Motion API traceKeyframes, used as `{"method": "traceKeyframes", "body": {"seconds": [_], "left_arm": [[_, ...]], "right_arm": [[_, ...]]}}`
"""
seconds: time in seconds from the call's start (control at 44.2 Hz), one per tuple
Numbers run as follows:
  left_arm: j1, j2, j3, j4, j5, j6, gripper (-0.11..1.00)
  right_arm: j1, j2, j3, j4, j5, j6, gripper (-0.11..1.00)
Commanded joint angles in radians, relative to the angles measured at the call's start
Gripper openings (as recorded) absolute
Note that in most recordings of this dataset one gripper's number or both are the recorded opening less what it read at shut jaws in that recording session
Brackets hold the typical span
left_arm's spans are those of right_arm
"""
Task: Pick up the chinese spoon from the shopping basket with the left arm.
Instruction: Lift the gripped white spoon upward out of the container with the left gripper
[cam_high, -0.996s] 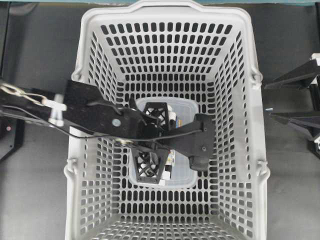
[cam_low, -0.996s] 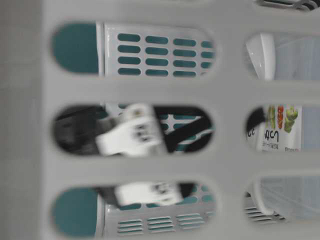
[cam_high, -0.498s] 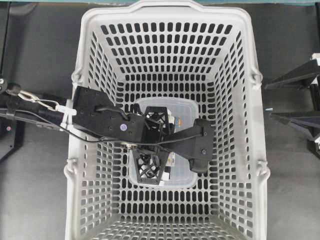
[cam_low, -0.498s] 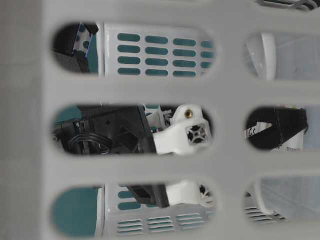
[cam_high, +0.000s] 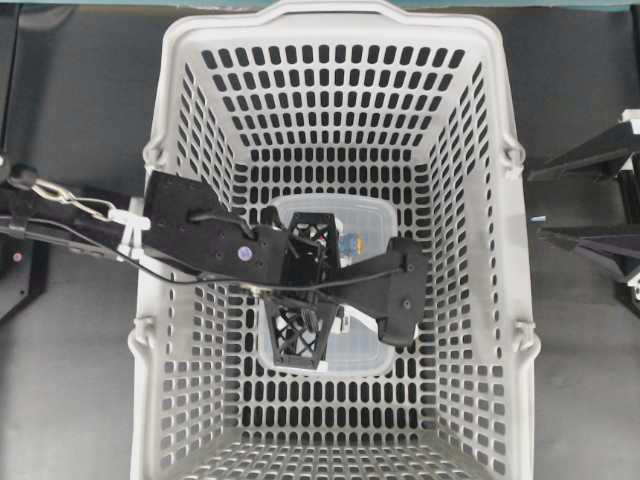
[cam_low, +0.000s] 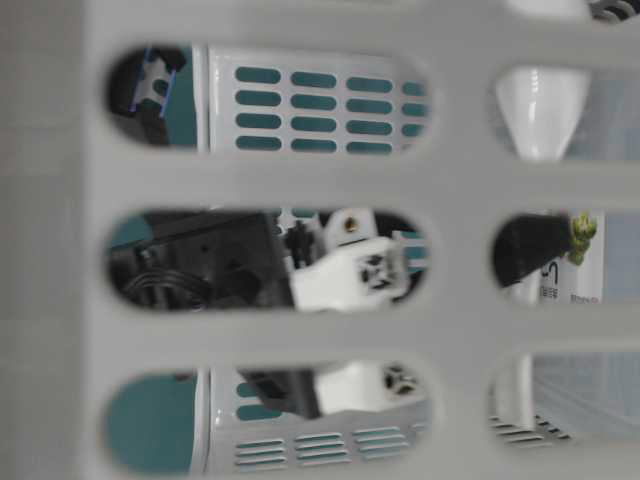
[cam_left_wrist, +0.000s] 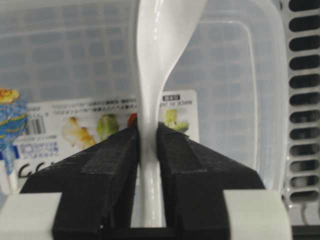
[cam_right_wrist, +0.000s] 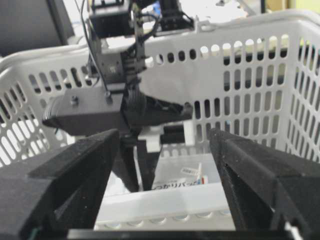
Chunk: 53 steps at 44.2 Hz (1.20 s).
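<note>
Left pincer (cam_left_wrist: 148, 145) now closed on chinese spoon (cam_left_wrist: 155, 75), shopping basket (cam_high: 500, 120) on dark tabletop (cam_high: 80, 100)

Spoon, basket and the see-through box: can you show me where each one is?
chinese spoon (cam_left_wrist: 150, 95): left wrist view, on its white handle.
shopping basket (cam_high: 330, 22): overhead view, on its top rim.
clear box (cam_left_wrist: 75, 60): left wrist view, on its lid.

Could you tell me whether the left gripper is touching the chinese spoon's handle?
Touching. In the left wrist view, both black fingers of the left gripper press against the chinese spoon's white handle, with no gap on either side.
</note>
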Motion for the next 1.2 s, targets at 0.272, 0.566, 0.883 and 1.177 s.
{"method": "traceKeyframes", "body": {"seconds": [0.272,0.566,0.883,1.177], "left_arm": [[-0.029,-0.155,-0.201,0.003,0.202,-0.015,0.11],[-0.037,-0.141,-0.472,0.003,0.491,-0.052,0.11],[-0.035,-0.107,-0.525,0.003,0.528,-0.055,0.11],[-0.037,-0.104,-0.525,0.003,0.532,-0.078,0.11]], "right_arm": [[0.002,0.0,-0.005,0.003,-0.005,0.002,0.7],[0.002,-0.006,-0.005,0.003,-0.006,0.008,0.7],[0.002,-0.006,-0.005,0.003,-0.005,0.015,0.7],[0.002,-0.006,-0.005,0.003,-0.005,0.015,0.7]]}}
